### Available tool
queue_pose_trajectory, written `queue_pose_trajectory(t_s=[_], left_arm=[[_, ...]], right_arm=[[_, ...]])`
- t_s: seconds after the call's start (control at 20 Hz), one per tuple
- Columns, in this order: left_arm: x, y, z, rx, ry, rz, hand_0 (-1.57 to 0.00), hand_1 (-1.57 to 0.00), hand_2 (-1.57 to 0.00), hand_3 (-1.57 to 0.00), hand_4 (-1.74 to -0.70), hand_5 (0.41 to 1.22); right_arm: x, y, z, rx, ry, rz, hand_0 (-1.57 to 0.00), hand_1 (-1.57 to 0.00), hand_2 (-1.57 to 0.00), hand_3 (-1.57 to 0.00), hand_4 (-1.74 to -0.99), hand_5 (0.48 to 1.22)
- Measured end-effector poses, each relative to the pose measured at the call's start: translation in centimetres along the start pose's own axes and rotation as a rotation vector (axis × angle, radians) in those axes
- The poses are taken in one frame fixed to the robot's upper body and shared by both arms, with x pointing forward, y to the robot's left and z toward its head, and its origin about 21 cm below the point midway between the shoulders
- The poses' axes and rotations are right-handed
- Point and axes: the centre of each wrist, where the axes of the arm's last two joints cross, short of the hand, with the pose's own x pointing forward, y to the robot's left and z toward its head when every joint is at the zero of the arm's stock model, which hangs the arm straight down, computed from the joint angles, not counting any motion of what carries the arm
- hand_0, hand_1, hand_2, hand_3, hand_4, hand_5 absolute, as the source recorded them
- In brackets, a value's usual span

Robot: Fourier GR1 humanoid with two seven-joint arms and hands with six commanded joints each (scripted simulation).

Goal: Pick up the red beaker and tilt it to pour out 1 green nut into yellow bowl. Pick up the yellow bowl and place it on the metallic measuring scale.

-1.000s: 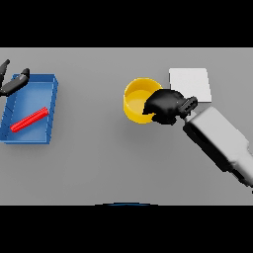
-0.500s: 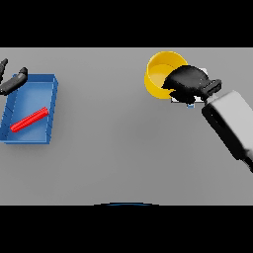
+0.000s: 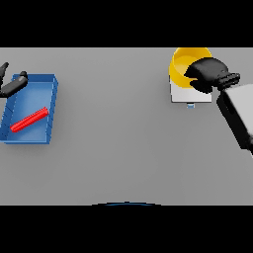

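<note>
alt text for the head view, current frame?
The right robot hand grips the rim of a yellow bowl at the table's far right, over a pale metallic scale. At the far left, a red beaker lies on its side in a blue tray, with the left robot hand at the tray's upper left corner.

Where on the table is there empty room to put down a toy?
The wide grey middle between the blue tray and the measuring scale is bare, and so is the whole near strip. It is crowded far right, where the right hand holds the yellow bowl over the scale, and far left, where the left hand hovers by the tray holding the red beaker.
</note>
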Motion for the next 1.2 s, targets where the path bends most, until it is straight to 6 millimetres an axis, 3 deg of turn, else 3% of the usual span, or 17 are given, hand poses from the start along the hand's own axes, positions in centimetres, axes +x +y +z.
queue_pose_trajectory(t_s=[0.15, 0.65, 0.75, 0.8, 0.9, 1.0, 1.1, 1.2], left_arm=[[0.5, -0.2, -0.4, 0.011, 0.004, -0.004, 0.0, 0.0, 0.0, 0.0, -0.86, 0.797], [0.1, -0.4, -0.4, -0.001, 0.002, -0.019, 0.0, 0.0, 0.0, 0.0, -0.84, 0.783], [0.5, -0.3, -0.4, -0.004, -0.002, -0.018, 0.0, 0.0, 0.0, 0.0, -0.84, 0.779], [0.2, -0.5, -0.3, -0.003, 0.002, -0.018, 0.0, 0.0, 0.0, 0.0, -0.84, 0.775], [0.3, -0.5, -0.2, -0.004, -0.004, -0.014, 0.0, 0.0, 0.0, 0.0, -0.84, 0.774], [0.2, -0.2, -0.1, 0.002, -0.001, -0.017, 0.0, 0.0, 0.0, 0.0, -0.83, 0.768], [0.5, -0.4, -0.1, -0.004, -0.005, 0.004, 0.0, 0.0, 0.0, 0.0, -0.84, 0.764], [0.0, -0.3, -0.4, -0.003, 0.006, 0.003, 0.0, 0.0, 0.0, 0.0, -0.83, 0.754]], right_arm=[[-1.2, 1.2, -0.4, 0.005, 0.017, -0.023, -1.57, -1.57, -1.43, -1.29, -1.741, 1.221], [-2.0, 3.0, -1.6, 0.051, 0.052, -0.081, -1.57, -1.57, -1.37, -1.45, -1.741, 1.221], [-2.4, 3.5, -1.5, 0.051, 0.049, -0.085, -1.57, -1.5, -1.44, -1.25, -1.741, 1.221], [-2.5, 3.5, -1.5, 0.055, 0.052, -0.091, -1.56, -1.43, -1.34, -1.11, -1.682, 1.221], [-2.4, 3.4, -1.6, 0.061, 0.063, -0.097, -1.33, -1.12, -1.01, -0.82, -1.592, 1.074], [-2.6, 3.0, -1.5, 0.073, 0.066, -0.134, -0.95, -0.81, -0.71, -0.58, -1.535, 0.965], [-2.5, 3.0, -1.4, 0.083, 0.077, -0.16, -0.61, -0.56, -0.47, -0.39, -1.496, 0.89], [-2.6, 3.4, -1.4, 0.097, 0.076, -0.173, -0.39, -0.38, -0.3, -0.26, -1.476, 0.847]])
